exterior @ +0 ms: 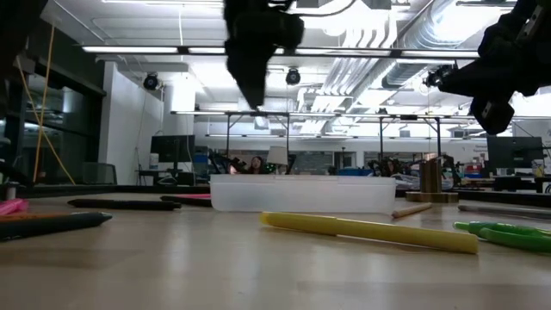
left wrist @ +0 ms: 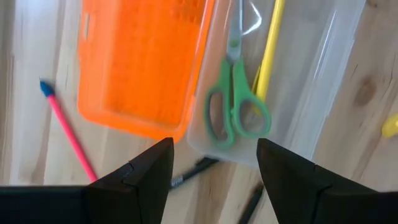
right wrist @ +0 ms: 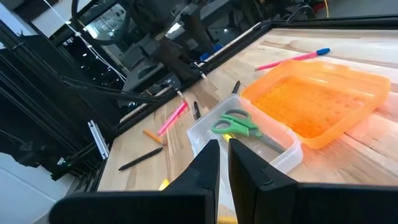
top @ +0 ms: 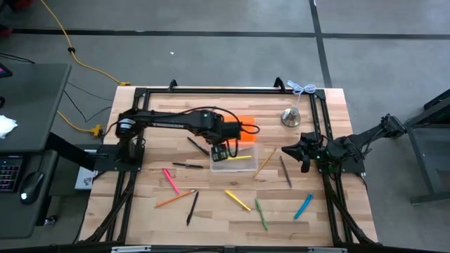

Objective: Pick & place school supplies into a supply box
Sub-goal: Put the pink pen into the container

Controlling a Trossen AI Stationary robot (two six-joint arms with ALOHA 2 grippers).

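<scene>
Nearest the front edge of the desk (top: 211,225), most of the supplies wait loose: a yellow marker (top: 238,200), a green pen (top: 261,213), a blue pen (top: 303,206), a black pen (top: 192,207), an orange pencil (top: 175,199) and a pink pen (top: 170,180). Farther in, the clear box (top: 232,160) sits with its orange lid (left wrist: 143,65) swung open flat beside it. Inside lie the green scissors (left wrist: 233,102) and a yellow pencil (left wrist: 268,50), probably the only items placed. The left tool (left wrist: 211,168) hovers well above the box, fingers spread wide and empty. The right tool (right wrist: 224,162) waits off to the right side, its fingers nearly together, holding nothing. The job looks barely begun.
</scene>
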